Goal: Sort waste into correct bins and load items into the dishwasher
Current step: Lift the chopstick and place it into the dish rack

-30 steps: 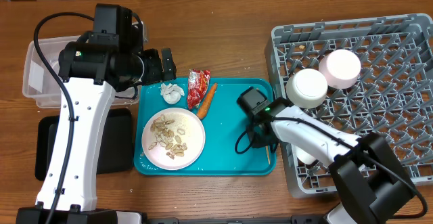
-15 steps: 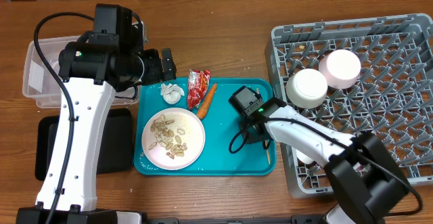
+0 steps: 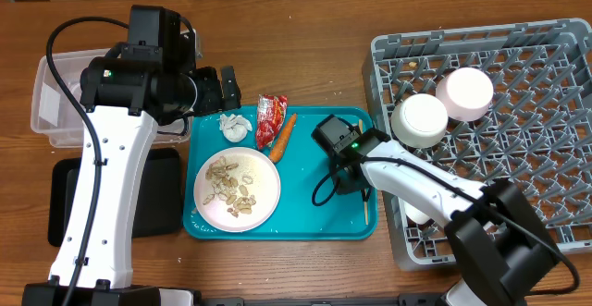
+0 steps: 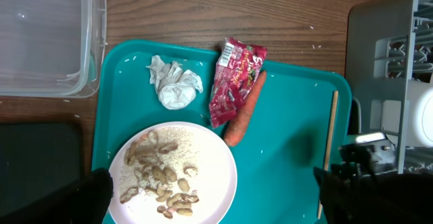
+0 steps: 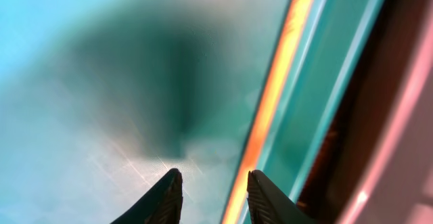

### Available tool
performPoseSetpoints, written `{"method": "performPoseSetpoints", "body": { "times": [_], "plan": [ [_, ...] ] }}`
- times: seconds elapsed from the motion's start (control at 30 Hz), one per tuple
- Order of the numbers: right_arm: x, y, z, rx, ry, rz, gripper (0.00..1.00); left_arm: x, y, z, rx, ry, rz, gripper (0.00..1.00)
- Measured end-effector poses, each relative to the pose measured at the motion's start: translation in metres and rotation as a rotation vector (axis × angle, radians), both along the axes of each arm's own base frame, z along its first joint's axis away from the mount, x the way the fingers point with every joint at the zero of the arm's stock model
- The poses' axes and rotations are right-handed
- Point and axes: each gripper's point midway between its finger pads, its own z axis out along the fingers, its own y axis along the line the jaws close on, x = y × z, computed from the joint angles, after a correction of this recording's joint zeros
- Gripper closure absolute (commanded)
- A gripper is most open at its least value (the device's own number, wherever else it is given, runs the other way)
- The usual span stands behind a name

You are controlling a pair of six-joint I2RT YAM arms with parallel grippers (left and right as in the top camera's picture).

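Rack (image 3: 518, 158): bowls (image 3: 421, 119) sit in it; I judge I'm on the loading step.
Teal tray (image 3: 314, 209): plate (image 3: 236, 190) + waste unsorted.
L gripper (image 3: 228, 89): wide open, empty, by tray's far-left corner.
R gripper (image 5: 213, 193): tips a slit apart, holds nothing, low over tray.
Chopstick (image 4: 329, 143): flat along tray's right rim, just right of R tips. Next I must shift right, straddle, pinch.

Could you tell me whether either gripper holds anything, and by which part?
Nothing is held. The left gripper hangs open; the right gripper is open, tips by the chopstick.
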Motion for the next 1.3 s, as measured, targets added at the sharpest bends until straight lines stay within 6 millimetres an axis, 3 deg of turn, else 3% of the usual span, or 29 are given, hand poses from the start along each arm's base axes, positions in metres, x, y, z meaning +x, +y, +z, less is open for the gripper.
{"method": "performPoseSetpoints", "body": {
  "times": [0.23, 0.37, 0.53, 0.63, 0.9, 0.97, 1.17, 1.3],
  "plan": [
    [0.017, 0.007, 0.018, 0.031, -0.089, -0.003, 0.64, 0.000, 0.000, 0.000, 0.000, 0.000, 0.000, 0.00],
    [0.019, 0.008, 0.008, 0.046, -0.114, -0.004, 0.65, 0.000, 0.000, 0.000, 0.000, 0.000, 0.000, 0.00],
    [0.007, -0.004, -0.013, 0.019, -0.099, -0.005, 0.64, 0.000, 0.000, 0.000, 0.000, 0.000, 0.000, 0.00],
    [0.009, -0.005, -0.015, 0.015, -0.107, -0.007, 0.65, 0.000, 0.000, 0.000, 0.000, 0.000, 0.000, 0.00],
    [-0.001, 0.005, -0.016, 0.060, -0.036, 0.018, 0.96, 0.000, 0.000, 0.000, 0.000, 0.000, 0.000, 0.00],
    [-0.005, 0.007, -0.016, 0.066, -0.006, 0.030, 0.96, 0.000, 0.000, 0.000, 0.000, 0.000, 0.000, 0.00],
    [-0.011, 0.016, -0.001, 0.090, 0.066, 0.067, 0.96, 0.000, 0.000, 0.000, 0.000, 0.000, 0.000, 0.00],
    [0.004, 0.031, 0.034, 0.128, 0.032, 0.073, 0.96, 0.000, 0.000, 0.000, 0.000, 0.000, 0.000, 0.00]
  ]
}}
